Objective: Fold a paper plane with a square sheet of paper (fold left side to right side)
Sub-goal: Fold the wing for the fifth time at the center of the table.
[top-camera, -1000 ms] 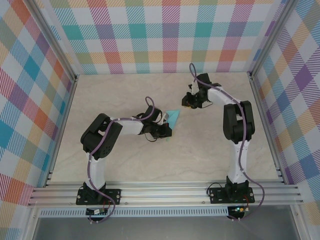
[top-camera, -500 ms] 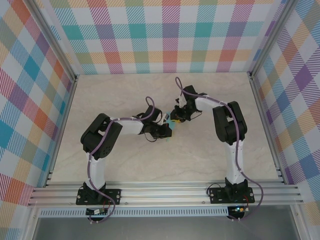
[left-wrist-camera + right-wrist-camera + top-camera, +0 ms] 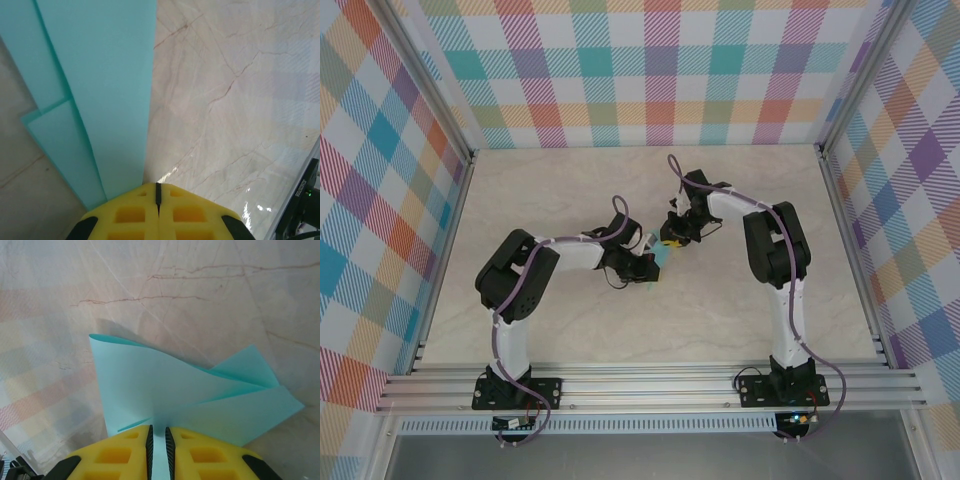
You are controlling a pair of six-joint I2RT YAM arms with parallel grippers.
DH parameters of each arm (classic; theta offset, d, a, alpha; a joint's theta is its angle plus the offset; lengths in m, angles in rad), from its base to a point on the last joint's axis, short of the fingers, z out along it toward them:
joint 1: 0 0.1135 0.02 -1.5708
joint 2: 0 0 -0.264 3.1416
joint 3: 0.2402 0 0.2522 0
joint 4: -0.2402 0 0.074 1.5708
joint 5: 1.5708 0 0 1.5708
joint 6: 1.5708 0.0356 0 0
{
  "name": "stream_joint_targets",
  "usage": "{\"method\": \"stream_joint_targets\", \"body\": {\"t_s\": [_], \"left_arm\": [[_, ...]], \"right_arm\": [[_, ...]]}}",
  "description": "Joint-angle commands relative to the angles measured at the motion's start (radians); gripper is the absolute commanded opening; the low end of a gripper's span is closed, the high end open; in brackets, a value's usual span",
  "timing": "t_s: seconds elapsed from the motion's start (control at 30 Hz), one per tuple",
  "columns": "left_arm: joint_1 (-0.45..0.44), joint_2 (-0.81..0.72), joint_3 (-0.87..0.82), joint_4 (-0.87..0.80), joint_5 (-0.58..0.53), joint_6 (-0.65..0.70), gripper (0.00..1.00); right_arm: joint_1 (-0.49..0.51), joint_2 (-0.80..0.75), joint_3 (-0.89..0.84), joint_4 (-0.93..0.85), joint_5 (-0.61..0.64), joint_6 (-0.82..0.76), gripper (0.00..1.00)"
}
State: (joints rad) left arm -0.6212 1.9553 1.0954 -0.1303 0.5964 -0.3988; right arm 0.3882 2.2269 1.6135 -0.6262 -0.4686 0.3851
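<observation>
Tabletop (image 3: 570,320): pale marble pattern, plaid walls (image 3: 660,70) around it.

Folded turquoise paper (image 3: 664,254): mid-table, between my left gripper (image 3: 653,264) and my right gripper (image 3: 673,240). From my left wrist, the paper (image 3: 110,75) has its long axis running away from my fingertips, with layered edges stepping off to the left. From my right wrist, the paper (image 3: 165,390) fans rightward into two corners.

Right gripper (image 3: 158,440): jaws part open, straddling the paper's near edge.

Left gripper (image 3: 158,197): jaws fully together at the paper's near end; I cannot tell whether they hold it.

The left arm (image 3: 575,252) and right arm (image 3: 790,310) have white links, black joints, looping purple cables (image 3: 500,345), and gridded yellow jaws.
</observation>
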Motion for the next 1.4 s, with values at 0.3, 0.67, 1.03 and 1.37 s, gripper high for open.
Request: {"method": "stream_joint_targets", "body": {"t_s": [0.3, 0.67, 1.03, 1.37], "left_arm": [[-0.026, -0.031, -0.079, -0.189, 0.065, 0.026, 0.03], [-0.030, -0.062, -0.123, -0.183, 0.069, 0.026, 0.04], [-0.034, -0.085, -0.152, -0.179, 0.073, 0.024, 0.04], [-0.017, -0.221, -0.151, -0.130, 0.059, -0.006, 0.07]], "right_arm": [[0.001, 0.062, 0.048, -0.026, 0.085, -0.004, 0.15], [0.003, 0.068, 0.062, -0.039, 0.093, -0.007, 0.15], [0.006, 0.072, 0.068, -0.046, 0.097, -0.018, 0.15], [0.006, -0.011, 0.017, 0.064, 0.042, -0.017, 0.21]]}}
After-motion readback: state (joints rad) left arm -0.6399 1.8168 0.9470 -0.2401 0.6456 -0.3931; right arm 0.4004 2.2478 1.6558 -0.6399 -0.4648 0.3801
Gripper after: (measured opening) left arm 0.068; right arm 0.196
